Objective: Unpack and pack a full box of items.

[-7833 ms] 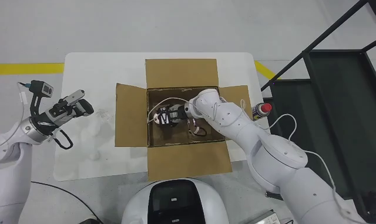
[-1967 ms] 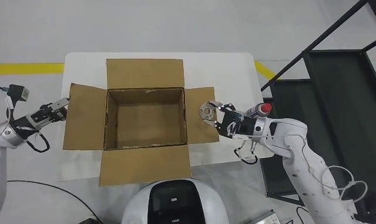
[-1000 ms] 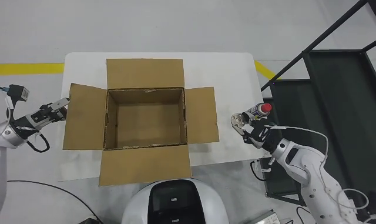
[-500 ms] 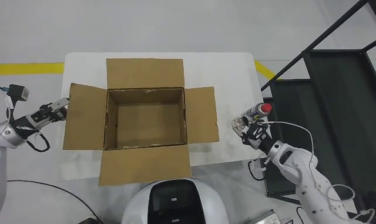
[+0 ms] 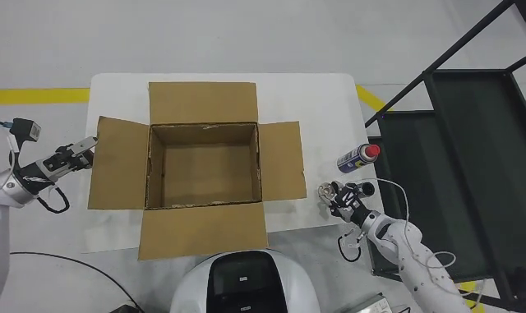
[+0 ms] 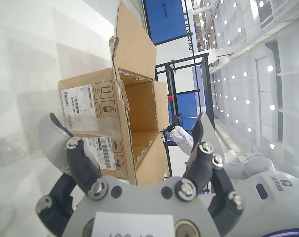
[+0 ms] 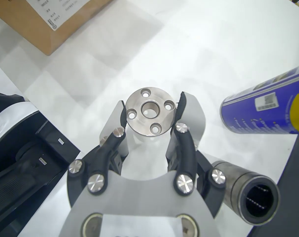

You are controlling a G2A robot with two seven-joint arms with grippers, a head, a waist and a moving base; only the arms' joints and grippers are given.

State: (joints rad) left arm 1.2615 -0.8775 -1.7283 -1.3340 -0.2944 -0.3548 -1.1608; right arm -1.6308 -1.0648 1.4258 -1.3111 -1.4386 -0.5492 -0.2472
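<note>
Standing upright near the right edge of the white counter (image 5: 329, 108), a blue spray can with a red cap (image 5: 358, 157) is seen. A dark metal cylinder with a hollow bore (image 7: 245, 196) is found just beside the right gripper (image 7: 151, 110). An open brown cardboard box (image 5: 282, 161), its four flaps spread out, is placed in the middle. The left gripper (image 5: 82, 149) is held released beside the left flap. A round silver metal flange (image 7: 150, 111), with four small holes around a central bore, is grasped by the right gripper over the front right part of the counter, apart from the box.
</note>
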